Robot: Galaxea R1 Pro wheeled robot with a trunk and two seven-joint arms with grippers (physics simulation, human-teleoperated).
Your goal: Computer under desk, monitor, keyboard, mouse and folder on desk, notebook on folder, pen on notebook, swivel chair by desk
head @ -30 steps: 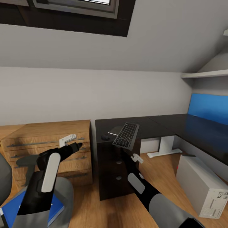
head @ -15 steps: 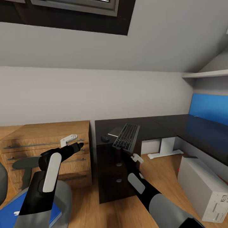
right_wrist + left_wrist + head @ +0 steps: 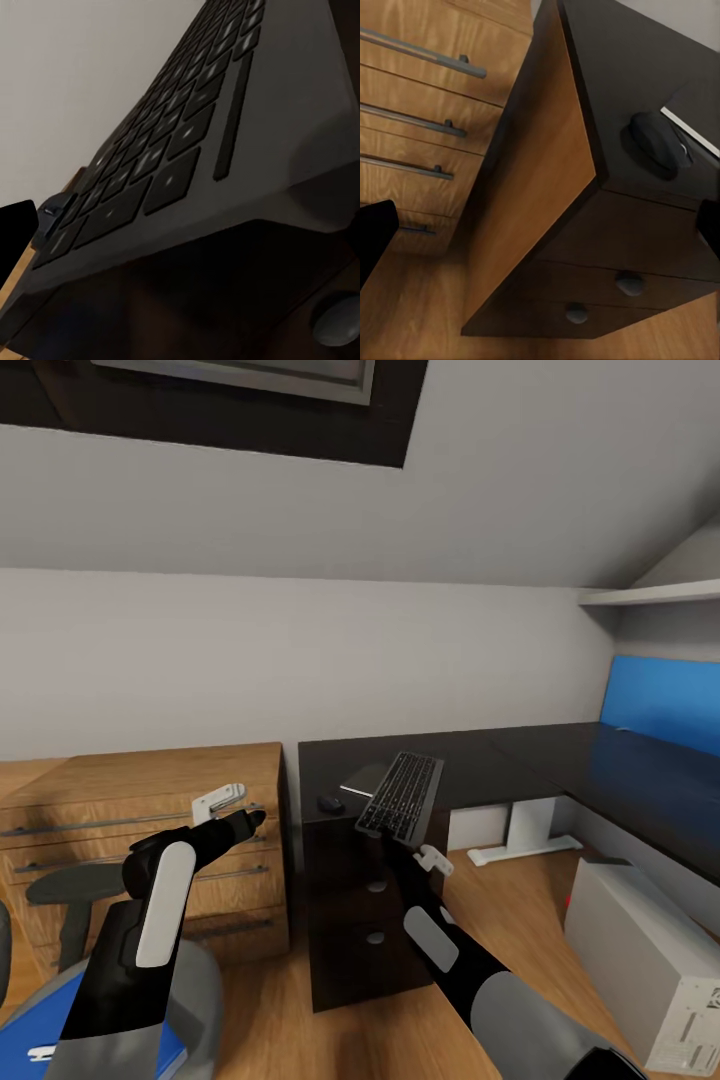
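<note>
My right gripper (image 3: 384, 834) is open at the near edge of the black keyboard (image 3: 401, 795), which lies on the left end of the black desk (image 3: 480, 752). On that desk end lie a small dark mouse (image 3: 330, 801) and a thin grey notebook (image 3: 358, 780), partly hidden behind the keyboard. My left gripper (image 3: 249, 818) is open and empty, in front of the gap between chest and desk. The blue folder (image 3: 168, 1050) rests on the grey swivel chair (image 3: 198, 972) at the lower left. The white-grey computer (image 3: 645, 965) stands on the floor at the right.
A light wooden chest (image 3: 140, 785) with bar handles stands left of the desk, close against its drawer unit (image 3: 607, 247). A blue panel (image 3: 660, 702) rises behind the desk's right wing, with a shelf (image 3: 650, 596) above it. Wooden floor shows between the drawer unit and the computer.
The whole picture has shifted a little, so the camera moved: chair and chest slid left and down. The keyboard stays on the desk, and both arms hold their pose.
</note>
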